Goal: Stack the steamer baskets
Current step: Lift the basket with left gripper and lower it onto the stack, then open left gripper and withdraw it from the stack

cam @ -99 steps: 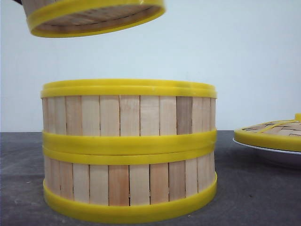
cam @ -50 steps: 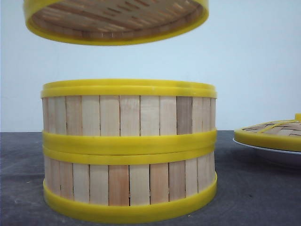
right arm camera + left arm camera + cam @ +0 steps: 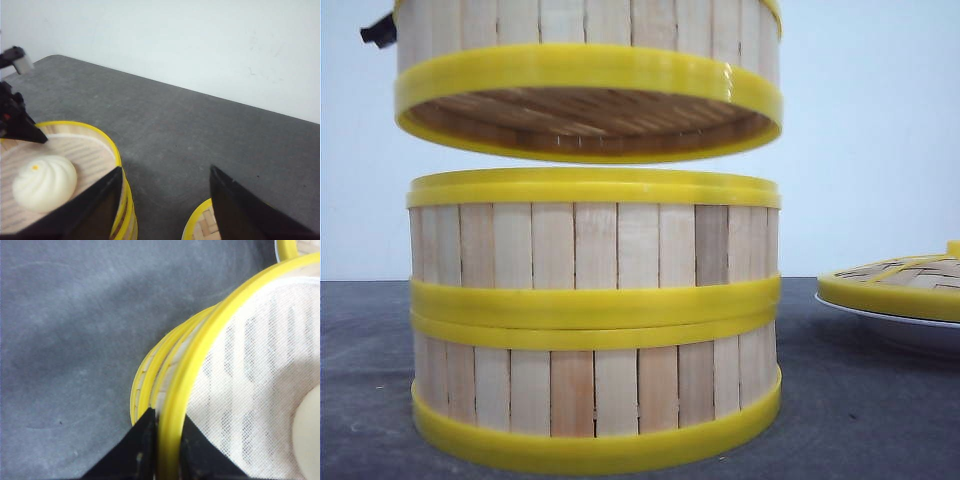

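Gripping the rim of the third steamer basket, my left gripper is pinching the yellow band between its two dark fingers, one outside the wall and one inside, so I am reading it as closed on that basket. In the left wrist view I am seeing the white liner inside it and the edge of a pale bun. The right wrist view is showing the same bun sitting on the liner.

I am holding this basket in the air over the two-basket stack, apart from it, with a clear strip of wall showing between its bottom rim and the stack's top rim. It is looking roughly centred, sitting a touch tilted, with the slatted underside showing.

My right gripper is hanging open and empty beside the stack, its fingers spread wide over the dark table.

On progress, I am judging two baskets as done, one seated on the other, and the last one as still to be lowered, seated squarely and released. Off to the right, the woven lid is resting on the white plate; whether it belongs on top afterwards I cannot tell.
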Controlling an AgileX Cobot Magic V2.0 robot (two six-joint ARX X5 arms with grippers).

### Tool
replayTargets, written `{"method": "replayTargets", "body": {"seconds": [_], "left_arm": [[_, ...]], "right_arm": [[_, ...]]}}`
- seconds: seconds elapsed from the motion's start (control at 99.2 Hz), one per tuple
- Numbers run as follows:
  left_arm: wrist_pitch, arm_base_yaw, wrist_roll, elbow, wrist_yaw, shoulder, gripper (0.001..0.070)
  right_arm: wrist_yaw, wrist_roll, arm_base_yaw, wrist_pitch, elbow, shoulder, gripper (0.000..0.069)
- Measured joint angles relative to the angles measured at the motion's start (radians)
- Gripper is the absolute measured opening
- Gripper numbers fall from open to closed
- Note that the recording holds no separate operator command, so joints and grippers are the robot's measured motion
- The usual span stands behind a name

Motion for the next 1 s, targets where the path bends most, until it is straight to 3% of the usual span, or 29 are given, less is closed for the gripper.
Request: {"method": "replayTargets", "body": {"seconds": [0.373,0.998], "left_arm": [[0.006,-0.002,0.023,-0.001,-0.028,0.046,0.0022],[0.062,-0.002,0.029,-0.061,-0.028,0.048,0.0022]], "right_arm": [[0.000,0.000,0.000,0.000,0.000,0.000,0.0336],[0.000,0.000,0.000,0.010,0.000,0.000,0.0336]]}}
